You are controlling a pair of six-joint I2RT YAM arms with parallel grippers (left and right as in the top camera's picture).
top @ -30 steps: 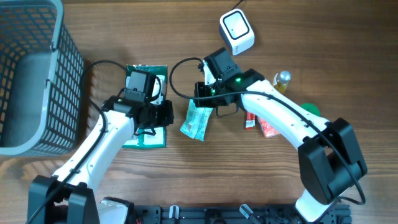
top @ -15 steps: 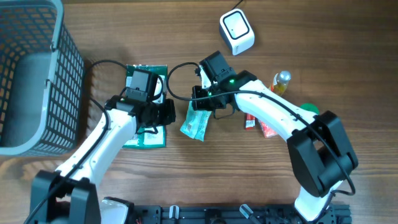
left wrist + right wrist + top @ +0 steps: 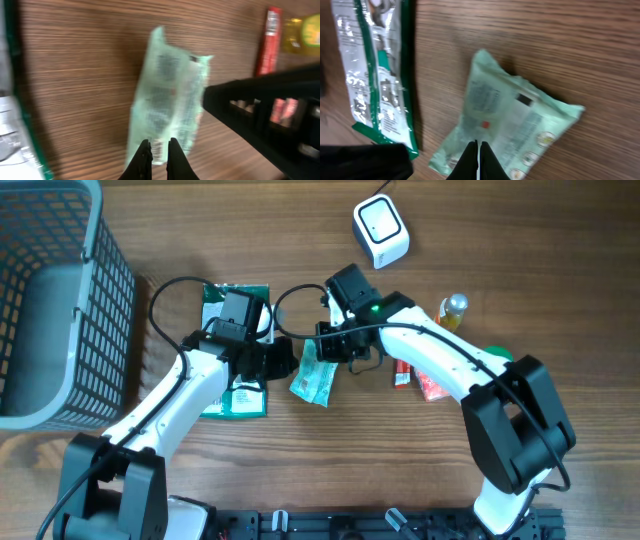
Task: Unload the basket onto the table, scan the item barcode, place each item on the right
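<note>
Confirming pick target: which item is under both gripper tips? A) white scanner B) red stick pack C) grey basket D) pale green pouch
D: both wrist views show the pale green pouch lying directly under the closed tips of the left gripper and the right gripper.

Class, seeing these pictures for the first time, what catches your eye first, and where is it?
The pale green packet at the table's middle, with the left gripper and right gripper, both shut, tips over it. Then the grey basket at far left and the white scanner at the top.
</note>
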